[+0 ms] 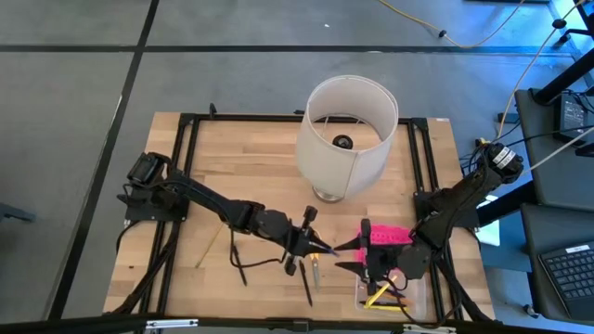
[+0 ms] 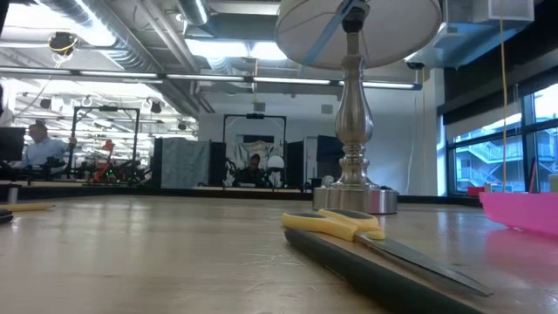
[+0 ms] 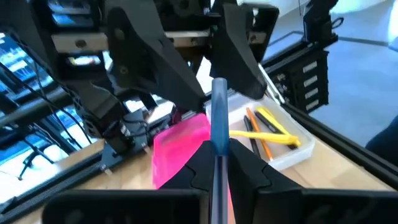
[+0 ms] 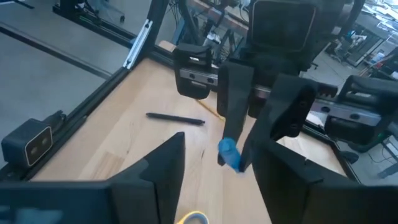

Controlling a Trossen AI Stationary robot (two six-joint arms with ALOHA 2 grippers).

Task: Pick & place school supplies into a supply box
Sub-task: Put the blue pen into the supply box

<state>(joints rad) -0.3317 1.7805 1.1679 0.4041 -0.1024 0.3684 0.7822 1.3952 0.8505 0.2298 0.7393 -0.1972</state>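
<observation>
Above the front of the desk (image 1: 241,158), between the two arms, the left end effector (image 3: 219,163) is clenched on the grey-blue pen (image 3: 219,121), holding it out toward the right arm. The right end effector (image 4: 214,163) faces it with its fingers (image 4: 163,165) released and spread to either side of the pen's tip, not touching it. Just beyond, at the front right of the desk, lies the supply box: the clear base (image 3: 292,152) holds yellow and orange pencils (image 3: 268,127), and the pink lid (image 3: 183,143) stands beside it. On the desk in front of the left arm lie the yellow-handled scissors (image 2: 349,225) and a thin black pen (image 1: 304,283); one more black pen (image 4: 175,118) lies apart to the left. A white lampshade (image 1: 345,130) on a metal lamp base (image 2: 353,179) stands at mid-desk behind them.
</observation>
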